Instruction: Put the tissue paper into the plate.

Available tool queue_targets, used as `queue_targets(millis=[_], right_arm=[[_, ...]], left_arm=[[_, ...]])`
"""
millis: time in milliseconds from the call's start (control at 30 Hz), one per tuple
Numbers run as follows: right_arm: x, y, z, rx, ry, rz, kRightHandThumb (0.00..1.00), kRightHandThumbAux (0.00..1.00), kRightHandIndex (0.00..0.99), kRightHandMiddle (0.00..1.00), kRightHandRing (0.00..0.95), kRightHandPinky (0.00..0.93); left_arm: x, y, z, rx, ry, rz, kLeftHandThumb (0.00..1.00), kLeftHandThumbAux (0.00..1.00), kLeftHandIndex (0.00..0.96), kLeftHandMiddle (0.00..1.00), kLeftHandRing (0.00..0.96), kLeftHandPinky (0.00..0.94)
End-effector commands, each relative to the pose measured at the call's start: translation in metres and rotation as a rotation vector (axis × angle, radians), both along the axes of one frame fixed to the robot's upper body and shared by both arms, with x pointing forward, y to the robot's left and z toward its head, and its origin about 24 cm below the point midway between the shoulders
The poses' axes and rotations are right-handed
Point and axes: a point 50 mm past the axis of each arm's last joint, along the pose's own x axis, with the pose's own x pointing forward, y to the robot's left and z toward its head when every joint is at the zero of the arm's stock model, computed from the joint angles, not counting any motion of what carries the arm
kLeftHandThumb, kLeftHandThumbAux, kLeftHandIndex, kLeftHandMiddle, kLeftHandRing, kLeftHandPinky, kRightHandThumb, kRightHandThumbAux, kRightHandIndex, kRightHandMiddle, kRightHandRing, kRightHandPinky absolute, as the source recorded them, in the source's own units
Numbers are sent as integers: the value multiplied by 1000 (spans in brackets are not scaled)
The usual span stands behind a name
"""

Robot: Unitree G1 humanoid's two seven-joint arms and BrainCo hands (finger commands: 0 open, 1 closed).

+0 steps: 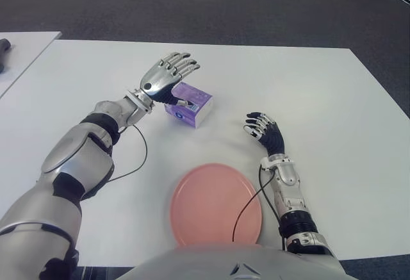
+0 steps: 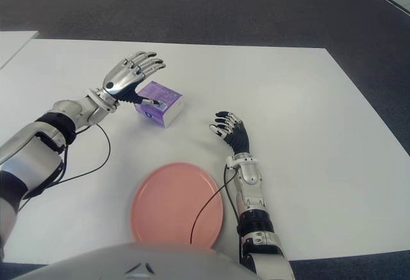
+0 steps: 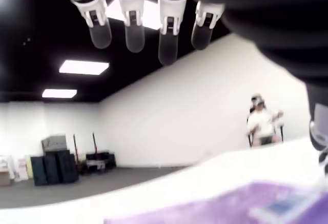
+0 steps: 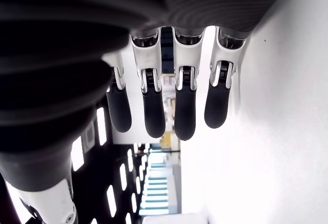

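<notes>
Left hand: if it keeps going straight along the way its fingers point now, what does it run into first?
Probably nothing: the left hand is open above the tissue pack, fingers aimed past it over bare table. Depth is uncertain.

Left hand (image 1: 168, 74) raised, fingers spread; right hand (image 1: 261, 128) loosely open.

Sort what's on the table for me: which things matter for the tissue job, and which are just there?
For the job:
tissue pack, purple, on the table
pink plate, nearer the robot
left hand, open over the pack

Just there:
right hand, open, right of the pack
dark object, on the neighbouring table
</notes>
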Motion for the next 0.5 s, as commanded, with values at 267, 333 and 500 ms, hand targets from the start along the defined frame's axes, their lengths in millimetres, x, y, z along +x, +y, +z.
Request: queue_targets(millis=[267, 333, 500], right_arm=[[-20, 0, -30, 13, 164, -6, 457, 754, 295, 322, 316, 332], [-20, 0, -30, 5, 167, -9, 454, 755, 295, 322, 316, 330], [-20, 0, -30, -7, 176, -18, 467, 759, 299, 322, 317, 326]], left_arm=[[1, 5, -22, 253, 154, 59, 250, 379, 36, 35, 13, 1], [1, 4, -23, 268, 160, 60, 236, 368, 21, 19, 6, 0], [1, 2, -26, 294, 171, 56, 239, 316, 2, 2, 0, 0]])
